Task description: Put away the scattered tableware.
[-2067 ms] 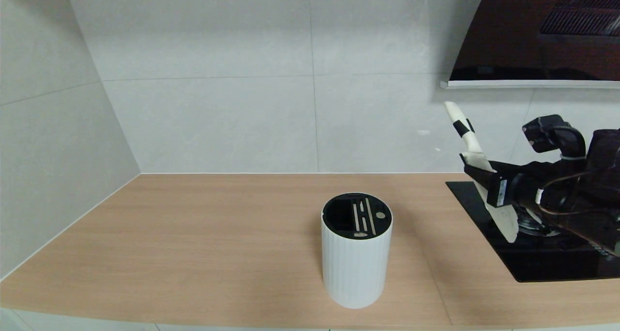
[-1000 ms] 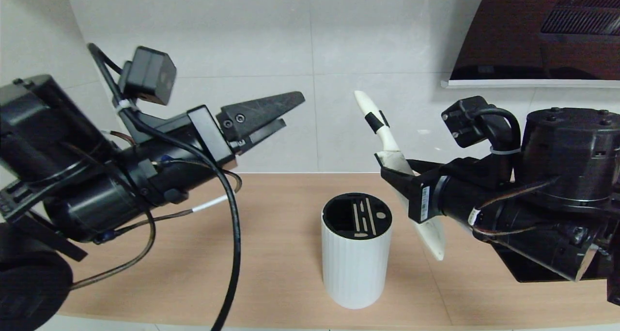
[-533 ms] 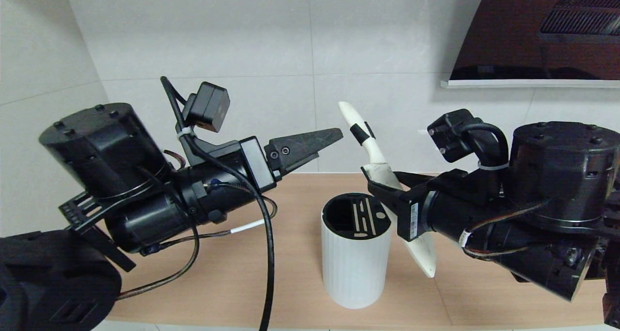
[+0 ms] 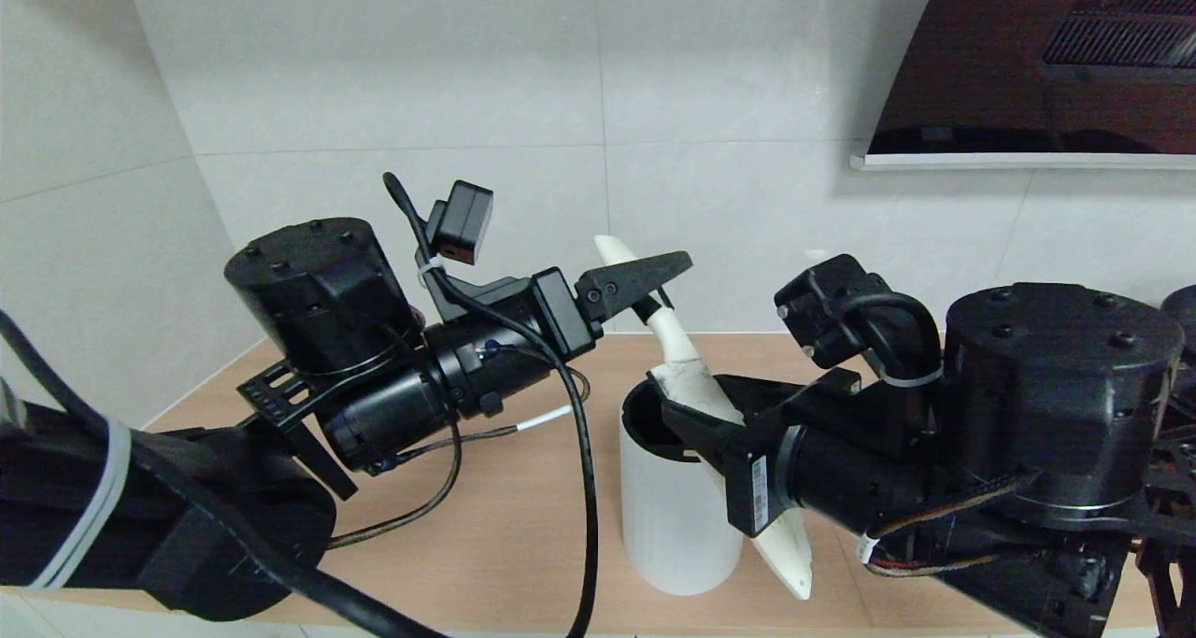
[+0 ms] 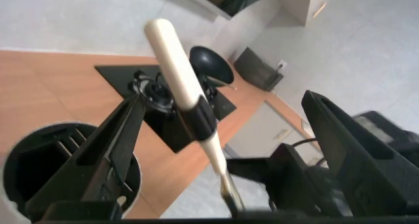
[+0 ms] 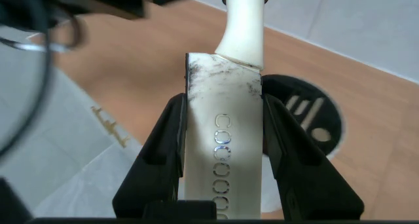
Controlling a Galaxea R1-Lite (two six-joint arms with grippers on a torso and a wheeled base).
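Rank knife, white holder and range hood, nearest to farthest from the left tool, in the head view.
1. knife: its handle sits inside the open left tool.
2. white holder: just below the tool.
3. range hood: far off on the wall, upper right.

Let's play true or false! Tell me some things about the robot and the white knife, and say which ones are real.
1. The right end effector holds the knife by its blade. True.
2. The left end effector is squeezed shut on the handle. False: its jaws stand wide open, one on each side of the handle.
3. The knife sits inside the holder. False: it is held in the air, blade tip outside the holder.
4. The holder stands upright on the wooden counter. True.
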